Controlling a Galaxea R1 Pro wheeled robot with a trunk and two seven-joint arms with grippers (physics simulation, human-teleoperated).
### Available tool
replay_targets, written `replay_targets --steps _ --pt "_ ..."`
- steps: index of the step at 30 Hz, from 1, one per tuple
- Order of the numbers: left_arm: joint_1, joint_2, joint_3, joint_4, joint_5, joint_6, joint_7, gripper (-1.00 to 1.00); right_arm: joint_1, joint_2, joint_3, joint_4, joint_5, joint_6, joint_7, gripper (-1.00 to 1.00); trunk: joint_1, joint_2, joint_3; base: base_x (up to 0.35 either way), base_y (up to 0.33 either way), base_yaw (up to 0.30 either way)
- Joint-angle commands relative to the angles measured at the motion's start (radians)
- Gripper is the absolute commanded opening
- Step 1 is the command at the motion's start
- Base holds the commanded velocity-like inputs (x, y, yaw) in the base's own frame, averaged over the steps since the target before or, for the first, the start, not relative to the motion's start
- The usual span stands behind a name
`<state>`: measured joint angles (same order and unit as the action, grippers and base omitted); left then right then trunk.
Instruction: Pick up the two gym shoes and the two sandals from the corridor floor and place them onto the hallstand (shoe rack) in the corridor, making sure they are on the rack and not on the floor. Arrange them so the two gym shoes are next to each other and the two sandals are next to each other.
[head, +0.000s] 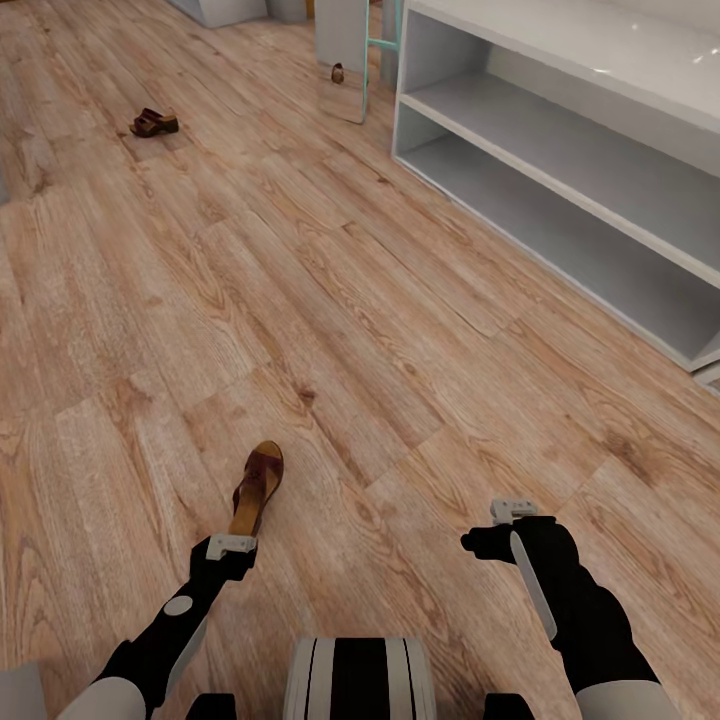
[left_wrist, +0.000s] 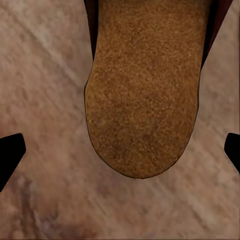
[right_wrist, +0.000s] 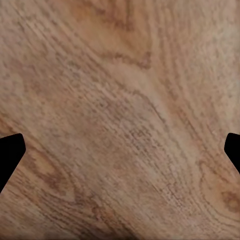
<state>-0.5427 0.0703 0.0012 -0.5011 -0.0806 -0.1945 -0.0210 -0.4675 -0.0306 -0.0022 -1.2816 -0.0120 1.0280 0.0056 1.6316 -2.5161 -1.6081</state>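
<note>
One sandal (head: 258, 487) lies on the floor (head: 400, 330) with its heel between the left gripper's (left_wrist: 120, 150) wide-spread fingers; the other sandal (head: 153, 122) sits far off. The right gripper (right_wrist: 120, 150), fingers also apart, hangs over bare floor, with the rack (head: 560, 170) standing empty to the right.

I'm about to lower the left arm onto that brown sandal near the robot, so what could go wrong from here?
1. The open left gripper hovers over the heel end of the near dark brown leather sandal; gripping that far back, the toe could droop or slip out.
2. The fingertips flank the tan insole widely; descending off-centre could push the sandal along the wood-plank floor.
3. The pale-grey two-shelf rack stands on the robot's right, so a left-arm carry may be awkward.
</note>
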Motion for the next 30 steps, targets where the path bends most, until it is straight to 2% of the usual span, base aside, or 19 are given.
replay_targets --steps 1,5,11,23,30 --pt "0.0 0.0 0.0 -0.003 -0.008 -0.003 0.0 1.0 0.0 0.0 0.0 -0.001 -0.001 0.004 0.001 1.0 0.0 0.0 -0.001 0.0 0.0 0.0" --pt "0.0 0.0 0.0 -0.014 -0.008 -0.003 0.0 1.0 0.0 0.0 0.0 -0.001 -0.001 0.004 0.001 1.0 0.0 0.0 -0.001 0.0 0.0 0.0" --pt "0.0 0.0 0.0 -0.018 -0.009 -0.003 0.0 1.0 0.0 0.0 0.0 -0.001 -0.001 0.004 0.001 1.0 0.002 -0.001 -0.025 0.0 0.0 0.0" --pt "0.0 0.0 0.0 -0.019 -0.01 -0.003 0.0 1.0 0.0 0.0 -0.001 -0.001 -0.001 0.004 0.001 1.0 0.002 -0.001 -0.027 0.002 0.0 0.0" --pt "0.0 0.0 0.0 -0.02 -0.01 -0.003 0.0 1.0 0.0 -0.001 -0.001 -0.001 0.0 0.003 0.001 1.0 0.002 -0.001 -0.027 0.106 0.0 0.0"
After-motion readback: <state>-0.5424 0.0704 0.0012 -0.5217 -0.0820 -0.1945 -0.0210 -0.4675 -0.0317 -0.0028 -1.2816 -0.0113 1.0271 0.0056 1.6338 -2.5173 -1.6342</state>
